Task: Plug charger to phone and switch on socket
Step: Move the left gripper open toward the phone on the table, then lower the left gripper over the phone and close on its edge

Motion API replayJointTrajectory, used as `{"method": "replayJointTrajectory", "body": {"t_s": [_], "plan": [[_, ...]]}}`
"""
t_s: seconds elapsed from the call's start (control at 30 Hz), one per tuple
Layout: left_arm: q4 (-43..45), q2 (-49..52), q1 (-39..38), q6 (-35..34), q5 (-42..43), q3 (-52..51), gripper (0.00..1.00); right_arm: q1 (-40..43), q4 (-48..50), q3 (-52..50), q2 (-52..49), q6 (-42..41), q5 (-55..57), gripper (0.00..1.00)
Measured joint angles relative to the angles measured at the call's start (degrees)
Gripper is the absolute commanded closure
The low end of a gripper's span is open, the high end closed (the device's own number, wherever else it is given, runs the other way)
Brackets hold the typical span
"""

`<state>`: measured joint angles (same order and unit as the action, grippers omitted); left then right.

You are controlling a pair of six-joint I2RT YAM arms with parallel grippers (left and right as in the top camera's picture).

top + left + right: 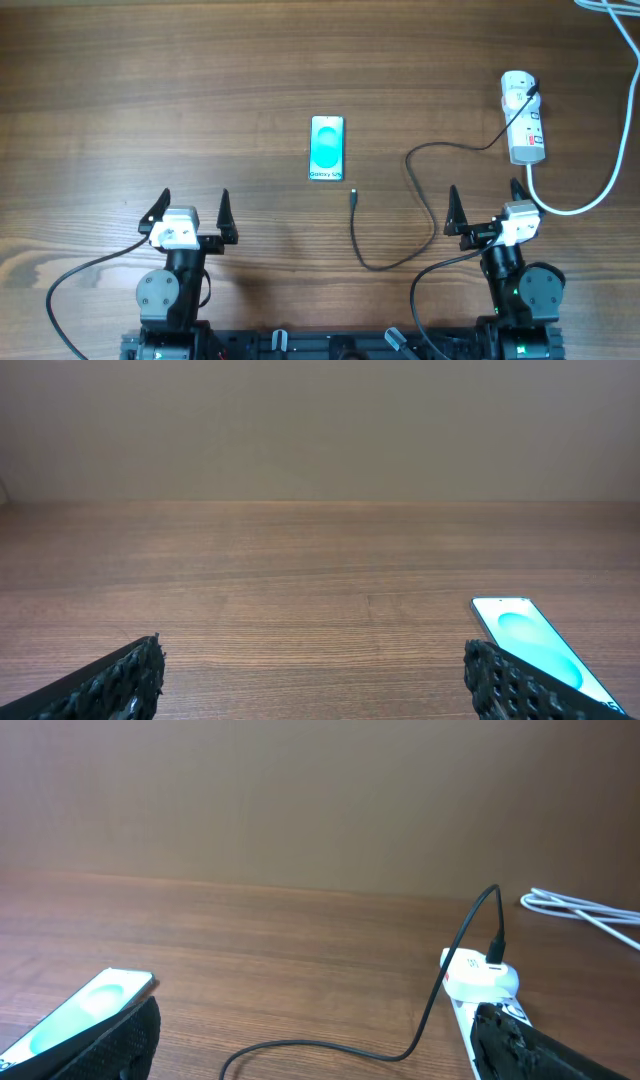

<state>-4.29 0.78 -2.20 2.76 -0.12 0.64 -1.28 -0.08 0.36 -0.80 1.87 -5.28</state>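
From overhead, the table (250, 70) is brown wood with a fine lengthwise grain. The phone (327, 148) lies flat near its middle, a small rounded rectangle with a glossy cyan screen and a pale rim. Just off its near right corner, not touching it, rests the connector tip (354, 197) of the charger (371, 262). The charger is a thin black cable that loops toward the robot and then climbs to a black plug (530, 95) in the socket (524, 130), a white elongated plastic strip with red marks. A thick white cord (580, 211) curves away from the socket's near end toward the right edge. The left gripper (192, 203) and the right gripper (485, 195) sit at the near edge, both with jaws spread wide and holding nothing. Bare wood lies ahead of each.

In the left wrist view, ribbed black fingers (120, 682) frame open wood, and the phone shows at the lower right.

In the right wrist view, the phone lies at the lower left and the socket at the lower right. The cable sags between them.
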Motion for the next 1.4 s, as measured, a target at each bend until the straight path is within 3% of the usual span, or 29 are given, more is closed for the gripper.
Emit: {"method": "replayJointTrajectory", "body": {"t_s": [0.1, 0.2, 0.3, 0.4, 0.47, 0.67, 0.8, 0.9, 0.97, 1.17, 1.27, 1.4], "plan": [[0.9, 0.0, 0.0, -3.0, 5.9, 0.0, 0.00, 0.0, 0.0, 0.0, 0.0, 0.0, 0.0, 0.00], [4.7, 0.0, 0.0, -14.2, 21.7, -0.2, 0.00, 0.0, 0.0, 0.0, 0.0, 0.0, 0.0, 0.00], [17.2, 0.0, 0.0, -22.5, 32.2, -0.3, 0.00, 0.0, 0.0, 0.0, 0.0, 0.0, 0.0, 0.00], [32.3, -0.2, 0.0, -30.1, 36.4, 0.0, 0.00, 0.0, 0.0, 0.0, -0.1, 0.0, 0.0, 0.00], [32.4, -0.3, 0.0, -32.7, 37.2, 0.6, 0.00, 0.0, 0.0, 0.0, -0.1, 0.0, 0.0, 0.00], [13.3, 6.9, 0.0, -32.8, 37.7, 15.4, 0.00, 0.0, 0.0, 0.0, -0.1, 0.0, 0.0, 0.00], [-11.8, 22.1, 0.0, -26.6, 34.8, 35.5, 0.00, 0.0, 0.0, 0.0, -0.2, 0.0, 0.0, 0.00], [-26.0, 36.1, 0.0, -23.2, 33.0, 49.4, 0.00, 0.0, 0.0, 0.0, -0.2, 0.0, 0.0, 0.00], [-27.3, 44.3, 0.0, -22.1, 36.6, 54.5, 0.00, 0.0, 0.0, 0.0, -0.2, 0.0, 0.2, 0.00], [-26.4, 53.6, -1.2, -21.1, 48.3, 55.3, 0.00, 0.0, 0.0, 0.0, -0.2, 0.0, 0.2, 0.00], [-31.6, 56.4, -6.2, -21.0, 44.5, 56.2, 0.00, 0.0, 0.0, 0.0, -0.2, 0.0, 0.2, 0.00], [-41.6, 62.2, -14.6, -20.9, 31.6, 62.9, 0.01, 0.0, 0.0, 0.0, -0.2, 0.0, 0.2, 0.00]]}}
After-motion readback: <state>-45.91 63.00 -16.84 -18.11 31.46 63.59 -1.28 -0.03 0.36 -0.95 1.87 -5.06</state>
